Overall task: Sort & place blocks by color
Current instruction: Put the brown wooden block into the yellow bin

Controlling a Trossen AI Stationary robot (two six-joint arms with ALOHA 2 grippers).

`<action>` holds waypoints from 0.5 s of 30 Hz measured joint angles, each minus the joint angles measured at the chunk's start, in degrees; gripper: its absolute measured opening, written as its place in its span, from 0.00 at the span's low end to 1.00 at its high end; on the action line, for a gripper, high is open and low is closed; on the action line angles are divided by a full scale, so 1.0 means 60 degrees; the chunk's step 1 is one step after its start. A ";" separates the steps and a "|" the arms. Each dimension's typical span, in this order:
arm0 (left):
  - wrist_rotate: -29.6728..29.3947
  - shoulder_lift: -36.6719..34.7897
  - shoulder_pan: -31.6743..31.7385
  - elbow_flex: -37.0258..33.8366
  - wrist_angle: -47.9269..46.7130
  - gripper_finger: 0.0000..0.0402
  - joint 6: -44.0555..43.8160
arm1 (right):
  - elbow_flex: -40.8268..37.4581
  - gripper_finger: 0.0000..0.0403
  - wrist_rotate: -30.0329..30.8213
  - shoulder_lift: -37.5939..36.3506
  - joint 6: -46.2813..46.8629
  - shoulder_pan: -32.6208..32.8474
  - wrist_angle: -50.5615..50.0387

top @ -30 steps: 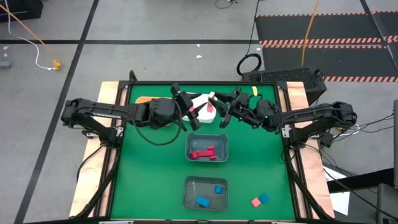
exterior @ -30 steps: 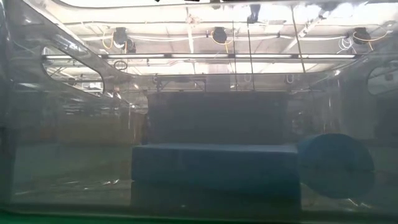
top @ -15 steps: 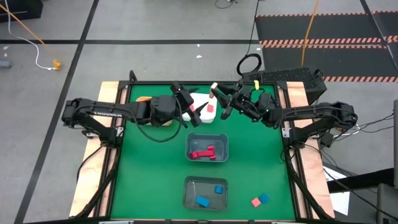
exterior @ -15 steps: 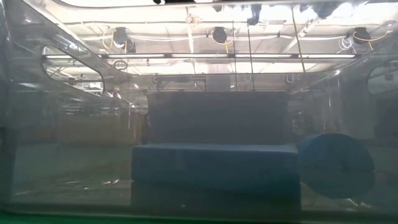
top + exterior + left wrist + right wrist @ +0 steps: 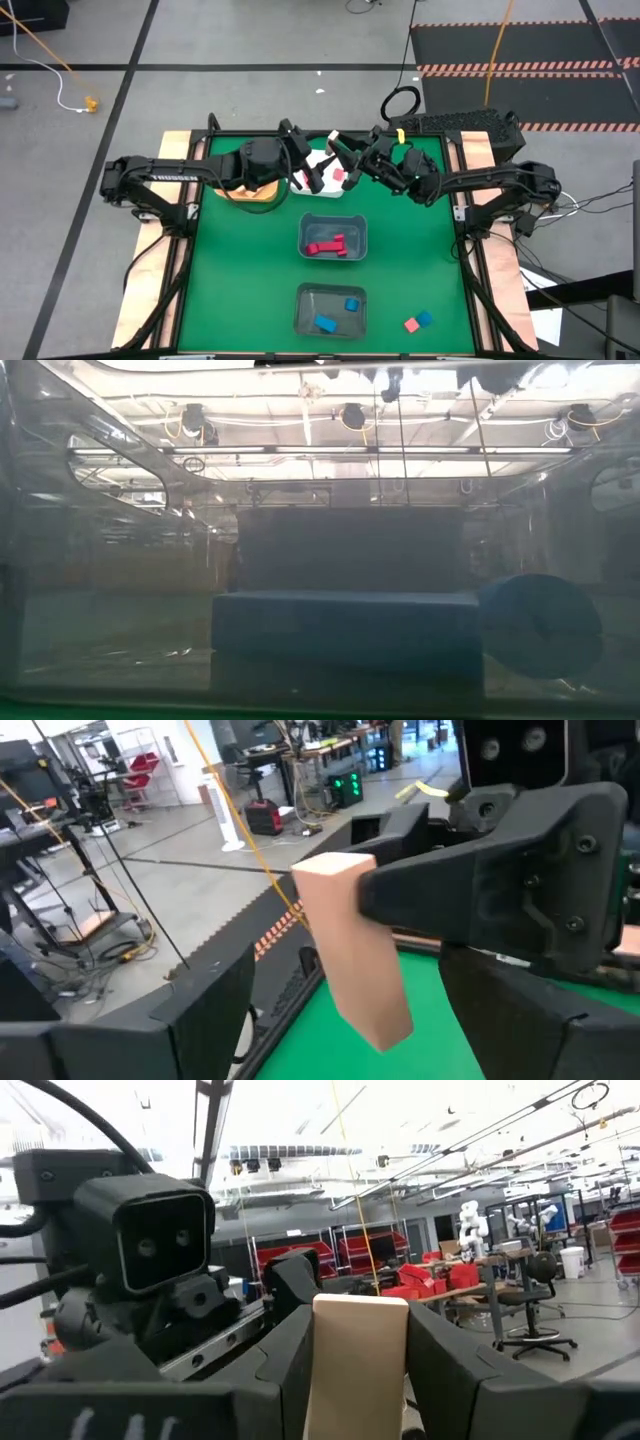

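A: What is the right gripper [image 5: 338, 146] doing?

B: It is clamped on a tan block [image 5: 357, 1366], a short bar that stands up between its two dark fingers [image 5: 283, 1342]. It is held up over the far middle of the green table [image 5: 240, 280], above the white bin [image 5: 322, 170].

A: And the left gripper [image 5: 305, 168]?

B: Its fingers are spread wide and grasp nothing. It faces the right gripper from just beside it, and the left wrist view shows the same tan block [image 5: 356, 946] pinched in the other arm's fingers, right in front of the left one's own.

A: Where are the other blocks?

B: Two pink blocks lie in the white bin under the two grippers. Red blocks [image 5: 326, 246] lie in the clear bin [image 5: 356, 226] at the table's middle. Two blue blocks [image 5: 351, 304] are in the nearer clear bin [image 5: 303, 302], and that bin's wall fills the low view. On the bare table near the front right corner a pink block [image 5: 411, 325] and a blue block [image 5: 425, 319] sit touching.

A: Anything else?

B: An orange bin [image 5: 232, 160] shows partly behind the left arm.
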 joint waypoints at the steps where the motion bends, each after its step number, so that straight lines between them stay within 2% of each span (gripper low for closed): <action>1: -0.0001 -0.0001 -0.0005 -0.0001 -0.0007 0.78 0.0066 | 0.0085 0.30 0.0000 0.0082 -0.0062 0.0000 -0.0002; 6: -0.0221 -0.0001 0.0002 -0.0001 -0.0137 0.69 0.0266 | 0.0363 0.30 -0.0216 0.0335 -0.0175 -0.0005 -0.0019; 8: -0.0586 -0.0001 0.0002 -0.0001 -0.0313 0.64 0.0256 | 0.0380 0.30 -0.0242 0.0336 -0.0180 0.0000 -0.0017; 15: -0.0776 -0.0001 0.0044 -0.0001 -0.0532 0.40 0.0336 | 0.0383 0.30 -0.0211 0.0336 -0.0205 -0.0007 -0.0133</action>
